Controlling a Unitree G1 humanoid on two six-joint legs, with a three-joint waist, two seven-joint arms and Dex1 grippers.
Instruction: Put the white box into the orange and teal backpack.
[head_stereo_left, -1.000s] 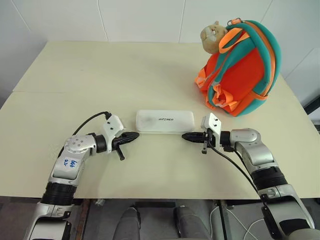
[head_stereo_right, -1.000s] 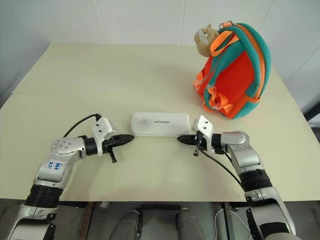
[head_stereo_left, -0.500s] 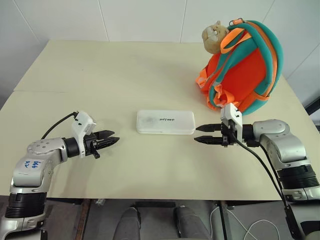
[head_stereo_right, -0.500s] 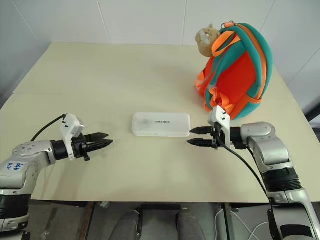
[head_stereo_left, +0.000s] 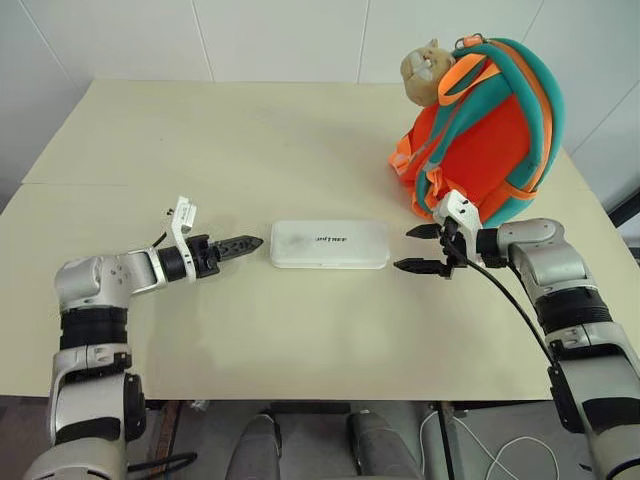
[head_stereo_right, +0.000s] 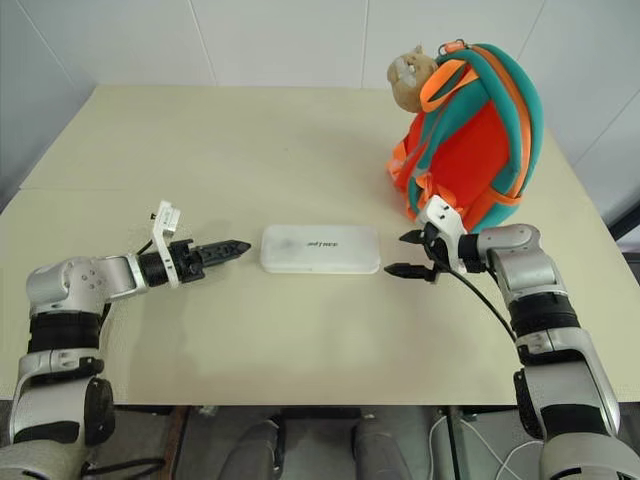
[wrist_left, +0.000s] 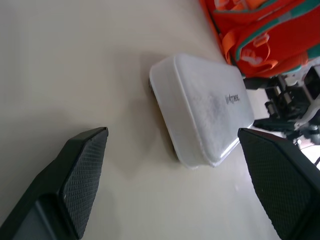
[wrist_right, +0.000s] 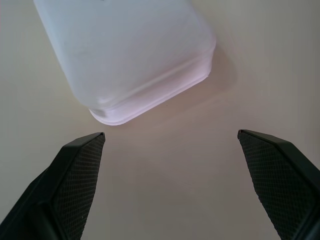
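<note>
Both end effectors — left (head_stereo_left: 250, 242), right (head_stereo_left: 412, 248) — now spread, empty, flanking white box (head_stereo_left: 330, 244)

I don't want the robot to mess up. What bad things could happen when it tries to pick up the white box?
1. The white box lies flat on the table, smooth and long. Both open grippers, left and right, face its short ends without touching, so an uneven squeeze could probably spin or slide it.
2. The orange and teal backpack stands right behind the right gripper, so a swing could tip it.
3. No backpack opening shows, so getting the box in may be hard.
</note>
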